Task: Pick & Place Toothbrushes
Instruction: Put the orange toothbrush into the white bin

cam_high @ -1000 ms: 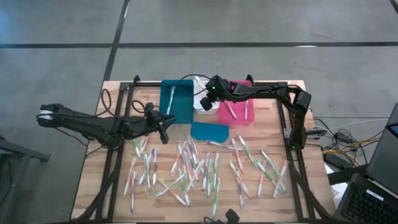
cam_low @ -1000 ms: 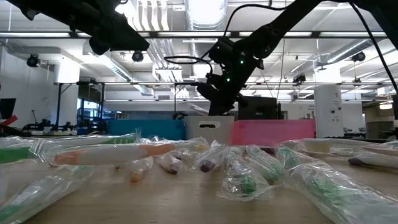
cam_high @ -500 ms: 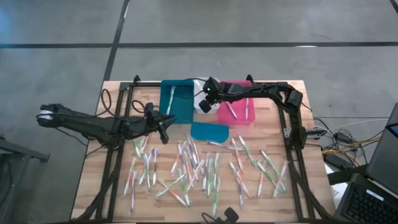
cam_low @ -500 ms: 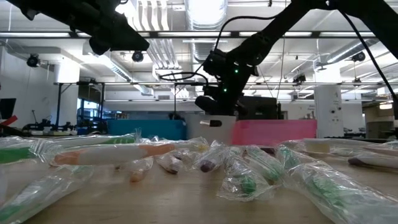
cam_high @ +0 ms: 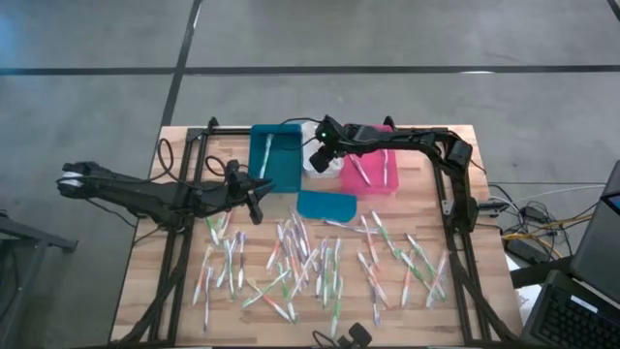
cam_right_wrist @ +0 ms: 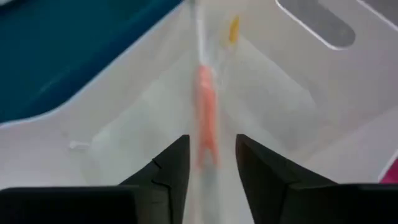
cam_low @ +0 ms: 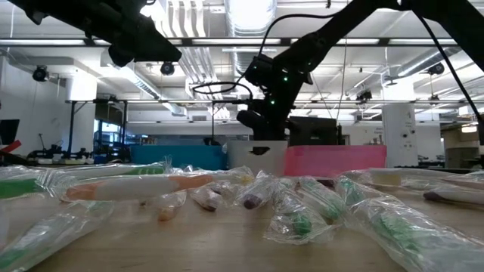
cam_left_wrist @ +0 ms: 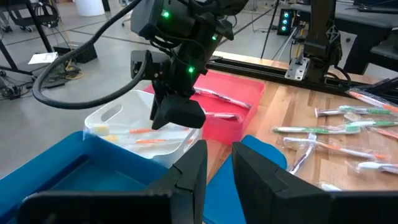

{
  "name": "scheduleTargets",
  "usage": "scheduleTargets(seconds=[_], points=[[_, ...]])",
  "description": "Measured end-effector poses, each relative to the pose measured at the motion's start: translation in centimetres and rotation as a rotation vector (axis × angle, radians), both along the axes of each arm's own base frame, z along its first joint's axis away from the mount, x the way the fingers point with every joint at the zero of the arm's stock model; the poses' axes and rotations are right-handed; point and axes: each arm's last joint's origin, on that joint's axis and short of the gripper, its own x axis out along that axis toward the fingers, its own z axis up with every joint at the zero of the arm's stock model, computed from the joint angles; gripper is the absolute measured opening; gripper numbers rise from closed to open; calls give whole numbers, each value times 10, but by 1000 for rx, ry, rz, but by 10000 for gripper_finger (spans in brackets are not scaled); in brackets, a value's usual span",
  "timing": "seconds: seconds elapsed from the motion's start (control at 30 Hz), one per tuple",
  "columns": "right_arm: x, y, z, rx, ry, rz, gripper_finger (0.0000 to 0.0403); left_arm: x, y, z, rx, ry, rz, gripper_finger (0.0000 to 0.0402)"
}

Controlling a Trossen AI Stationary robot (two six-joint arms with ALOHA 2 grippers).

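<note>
Right wrist view shows the right gripper (cam_right_wrist: 210, 163) directly above the white bin (cam_right_wrist: 298, 93), fingers parted, an orange-accented toothbrush (cam_right_wrist: 205, 118) just beyond them, apparently released for sorting; the bin's wall rises behind it.

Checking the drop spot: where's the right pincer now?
In the high view the right pincer hangs over the white bin, between the teal bin and the pink bin at the table's far edge.

My right end effector (cam_high: 318, 160) hangs over the white bin (cam_left_wrist: 127, 124), hemmed by the teal bin (cam_high: 274, 158) and pink bin (cam_high: 369, 171). Toothbrushes (cam_high: 310, 262) crowd the near tabletop (cam_high: 484, 301); its side strips lie bare.
</note>
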Motion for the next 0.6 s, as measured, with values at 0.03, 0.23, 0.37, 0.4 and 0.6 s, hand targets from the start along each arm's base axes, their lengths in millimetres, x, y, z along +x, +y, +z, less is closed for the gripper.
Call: scheduleTargets(seconds=[0.03,0.23,0.37,0.4,0.6], points=[[0,0,1,6,8,-2,135,0,0,0,0,0,0,81],[-2,1,12,16,32,-1,165,0,0,0,0,0,0,81],[1,1,25,8,-29,35,172,0,0,0,0,0,0,81],[3,0,27,10,-56,53,170,0,0,0,0,-1,0,80],[12,-3,28,-49,-135,107,126,0,0,1,-1,-7,0,81]])
